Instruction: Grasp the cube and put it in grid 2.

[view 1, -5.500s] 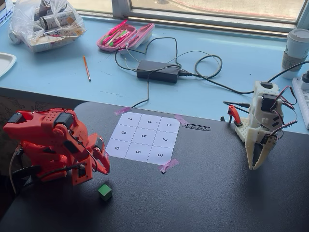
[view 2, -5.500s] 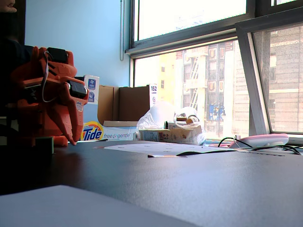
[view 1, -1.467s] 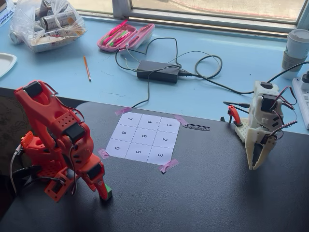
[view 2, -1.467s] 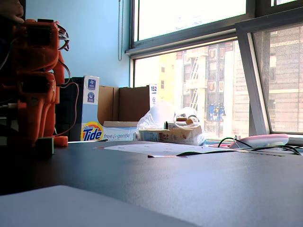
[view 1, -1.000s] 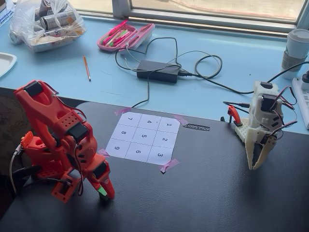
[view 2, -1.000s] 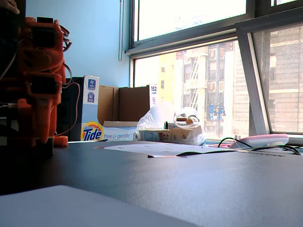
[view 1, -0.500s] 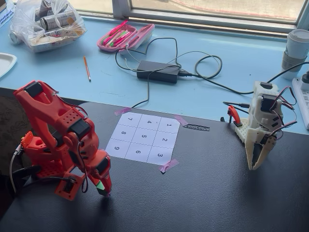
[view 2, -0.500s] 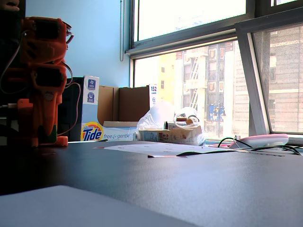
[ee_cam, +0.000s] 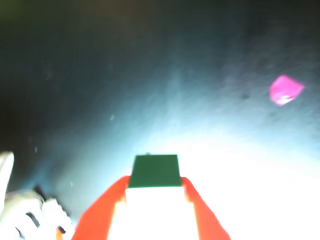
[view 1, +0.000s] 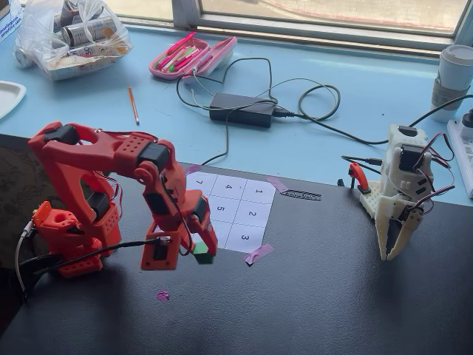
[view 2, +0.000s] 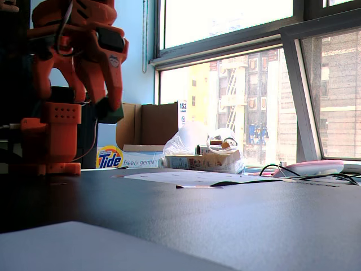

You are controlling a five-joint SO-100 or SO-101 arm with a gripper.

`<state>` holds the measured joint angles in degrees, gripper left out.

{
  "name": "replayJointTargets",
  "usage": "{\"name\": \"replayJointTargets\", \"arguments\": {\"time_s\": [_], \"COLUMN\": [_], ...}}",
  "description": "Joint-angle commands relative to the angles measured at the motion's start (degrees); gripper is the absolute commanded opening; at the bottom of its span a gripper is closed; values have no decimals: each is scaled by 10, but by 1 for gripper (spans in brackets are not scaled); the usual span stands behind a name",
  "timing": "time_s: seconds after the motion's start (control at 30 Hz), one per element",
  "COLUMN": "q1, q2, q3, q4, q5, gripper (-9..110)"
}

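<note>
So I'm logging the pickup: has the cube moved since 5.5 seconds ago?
Yes. The cube, held in the pincer, left the black table and rose right, toward the numbered sheet.

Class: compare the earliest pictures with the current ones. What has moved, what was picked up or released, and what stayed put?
The orange arm unfolded; its pincer closed on the cube, lifted it off the black table and carried it toward the numbered sheet. A pink tape scrap now shows near where the cube sat. The white arm and the clutter by the window stayed put.
</note>
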<state>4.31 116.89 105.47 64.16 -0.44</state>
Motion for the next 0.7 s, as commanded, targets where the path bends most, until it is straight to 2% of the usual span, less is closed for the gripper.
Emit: {"name": "replayJointTargets", "arguments": {"time_s": [0.0,0.67], "q1": [-45,-303], "q2": [-17,-200], "q3": [-53,-267], "q4": [3,55], "q5": [-19,-5], "gripper": [0,0]}}
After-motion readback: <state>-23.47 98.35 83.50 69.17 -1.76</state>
